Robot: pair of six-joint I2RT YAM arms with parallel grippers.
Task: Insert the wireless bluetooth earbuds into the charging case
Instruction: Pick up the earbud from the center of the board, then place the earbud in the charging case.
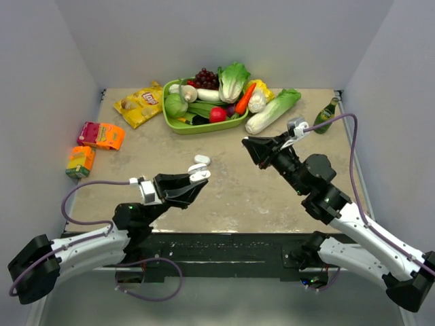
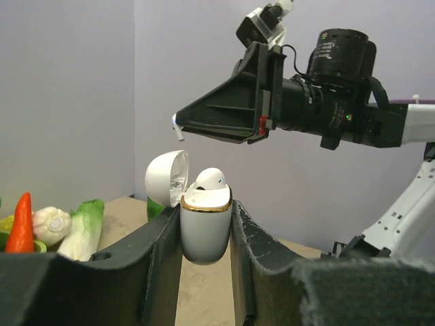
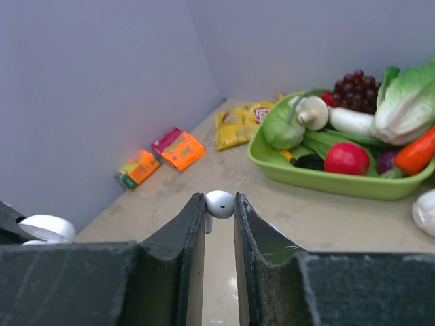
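Note:
My left gripper [image 1: 198, 178] is shut on a white charging case with a gold rim [image 2: 205, 231] and holds it upright above the table. Its lid [image 2: 166, 178] is hinged open to the left. One white earbud [image 2: 211, 178] sits in the case's top. My right gripper [image 3: 219, 202] is shut on a second white earbud [image 3: 219, 203], stem pointing down. In the left wrist view the right gripper [image 2: 178, 123] hovers above the open case, with the earbud stem [image 2: 175, 126] showing at its tip. In the top view it [image 1: 246, 142] is right of the case [image 1: 200, 163].
A green tray [image 1: 178, 126] of vegetables and grapes stands at the back. A chips bag [image 1: 139, 103], orange boxes [image 1: 102, 134] [image 1: 80, 161], a long cabbage [image 1: 272, 112] and a green bottle [image 1: 326, 115] lie around it. Walls enclose three sides.

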